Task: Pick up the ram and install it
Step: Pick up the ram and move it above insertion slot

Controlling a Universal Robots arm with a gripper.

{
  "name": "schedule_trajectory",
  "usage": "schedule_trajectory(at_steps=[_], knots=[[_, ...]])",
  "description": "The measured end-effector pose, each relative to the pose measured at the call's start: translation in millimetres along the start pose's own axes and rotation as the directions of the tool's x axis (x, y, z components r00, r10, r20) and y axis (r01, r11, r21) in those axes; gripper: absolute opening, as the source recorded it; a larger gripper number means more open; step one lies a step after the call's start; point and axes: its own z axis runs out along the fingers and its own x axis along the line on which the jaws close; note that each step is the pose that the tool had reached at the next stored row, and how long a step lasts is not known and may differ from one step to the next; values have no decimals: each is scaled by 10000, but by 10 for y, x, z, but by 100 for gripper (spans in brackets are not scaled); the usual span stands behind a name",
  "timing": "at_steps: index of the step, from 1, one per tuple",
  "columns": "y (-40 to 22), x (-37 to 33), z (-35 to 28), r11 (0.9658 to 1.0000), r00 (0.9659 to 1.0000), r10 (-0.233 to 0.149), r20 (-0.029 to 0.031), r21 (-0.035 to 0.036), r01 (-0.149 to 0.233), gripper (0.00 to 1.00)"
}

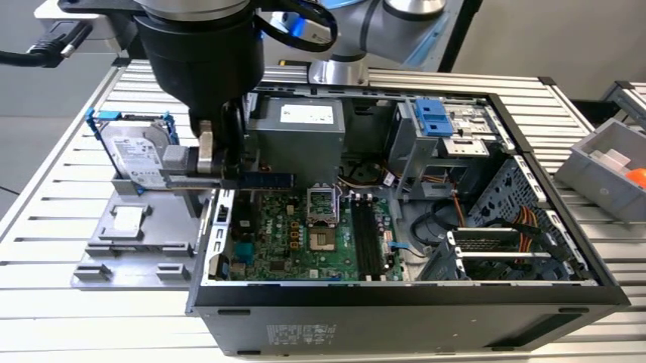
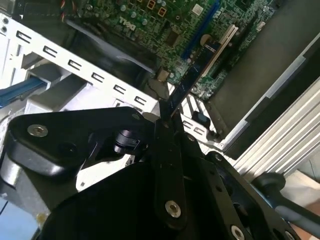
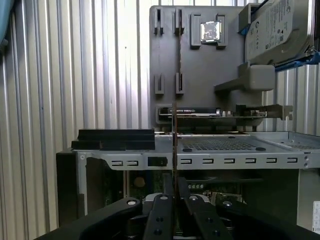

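While the arm hangs at the open computer case [image 1: 404, 295] rim on the exterior view's left, the pincer [image 1: 234, 180] is clamped narrow on the ram [image 1: 268, 180], blue stick poking past the fingertips over the motherboard [image 1: 293, 242] corner, apart from the black slots [image 1: 365, 238]; first wrist view has the ram [image 3: 174, 140] edge-on between the fingers [image 3: 161, 217]; hard drive [image 1: 136, 151] sits on the grey tray [image 1: 131, 253] on the worktop [image 1: 41, 204] nearby

At the exterior view's left the gripper [image 1: 224, 175], clamping the ram [image 1: 268, 180], is hanging right at the case wall [image 1: 202, 265]. Room above the mobo [image 1: 283, 242] & slots [image 1: 365, 238] is lying open. The PSU [image 1: 298, 128] is walling off the side beyond. The drive cage [image 1: 444, 140] & cables [image 1: 520, 227] are crowding the exterior view's right.
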Motion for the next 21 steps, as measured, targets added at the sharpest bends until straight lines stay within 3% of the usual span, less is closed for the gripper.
schedule_trajectory(at_steps=[21], knots=[[-410, -45, 1, 10000, 10000, 0, 0, 0, 0, 0]])
